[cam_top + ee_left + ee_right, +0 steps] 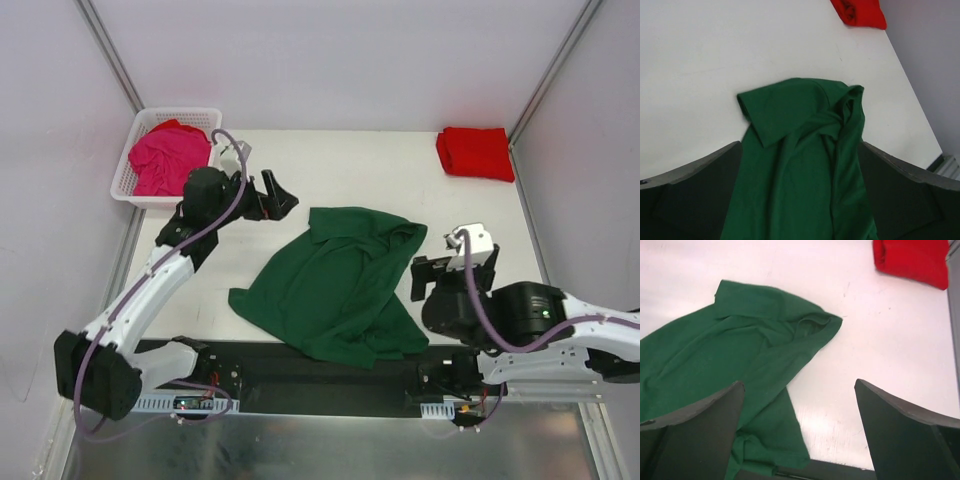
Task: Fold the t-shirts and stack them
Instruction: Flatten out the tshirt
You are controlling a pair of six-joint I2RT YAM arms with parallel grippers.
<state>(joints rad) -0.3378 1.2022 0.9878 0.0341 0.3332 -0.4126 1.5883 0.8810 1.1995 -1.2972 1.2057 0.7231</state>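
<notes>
A dark green t-shirt (335, 285) lies crumpled on the middle of the table, its near hem over the black base strip. It fills the gap in the left wrist view (800, 150) and lies left of centre in the right wrist view (740, 350). A red t-shirt (476, 152) sits folded at the back right corner (860, 12) (912, 260). A pink t-shirt (168, 158) is bunched in the basket. My left gripper (275, 198) (800, 200) hovers open just beyond the green shirt's far left corner. My right gripper (420, 277) (800, 430) stands open at the shirt's right edge, holding nothing.
A white lattice basket (128, 165) stands at the back left corner. Pale walls close the table on three sides. The black base strip (320, 375) runs along the near edge. Bare tabletop (350, 165) lies between basket and red shirt.
</notes>
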